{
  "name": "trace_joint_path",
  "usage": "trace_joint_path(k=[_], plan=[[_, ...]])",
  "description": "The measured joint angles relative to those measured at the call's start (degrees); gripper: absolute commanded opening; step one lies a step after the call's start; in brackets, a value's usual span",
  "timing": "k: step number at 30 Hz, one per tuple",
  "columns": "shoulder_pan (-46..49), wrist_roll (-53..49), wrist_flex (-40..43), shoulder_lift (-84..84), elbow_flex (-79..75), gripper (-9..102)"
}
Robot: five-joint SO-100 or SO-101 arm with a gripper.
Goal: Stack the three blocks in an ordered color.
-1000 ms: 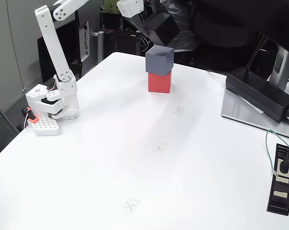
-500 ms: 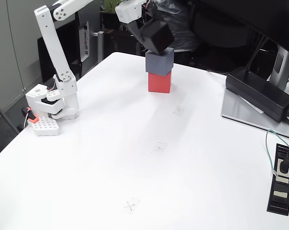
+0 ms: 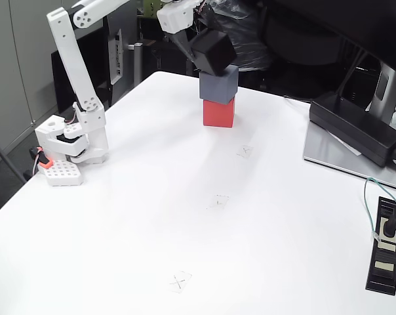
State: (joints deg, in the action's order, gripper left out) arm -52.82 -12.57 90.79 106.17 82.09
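A red block [image 3: 218,112] stands on the white table [image 3: 185,216] near its far edge, with a slate blue-grey block [image 3: 219,84] stacked on it. A black block [image 3: 212,52] hangs tilted just above the blue-grey one, its lower corner at or near that block's top face. My gripper [image 3: 201,47] is shut on the black block, reaching in from the upper left. The fingers are dark and hard to tell from the block and the dark background.
The arm's white base [image 3: 70,141] sits at the table's left edge. A black power adapter [image 3: 356,128] lies on a grey plate at the right. A black power strip [image 3: 385,244] with a green cable is at the right edge. Small pencil crosses [image 3: 218,202] mark the table's middle.
The gripper has brought the black block down and leftward from above and behind the stack until it sits just over the blue-grey block. The two stacked blocks have not moved.
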Motion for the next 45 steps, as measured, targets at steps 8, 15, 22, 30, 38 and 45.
trace_joint_path(k=[8, 15, 22, 30, 38, 45], plan=[[0.0, 0.0, 0.0, 0.0, 0.18, 10], [0.0, 0.0, 0.0, 0.0, 0.18, 22], [0.0, 0.0, 0.0, 0.0, 0.18, 26], [0.09, 0.0, 0.0, 0.0, 0.18, 34], [0.26, 0.0, 0.0, 0.0, 0.18, 35], [0.26, 0.0, 0.0, 0.0, 0.18, 35]])
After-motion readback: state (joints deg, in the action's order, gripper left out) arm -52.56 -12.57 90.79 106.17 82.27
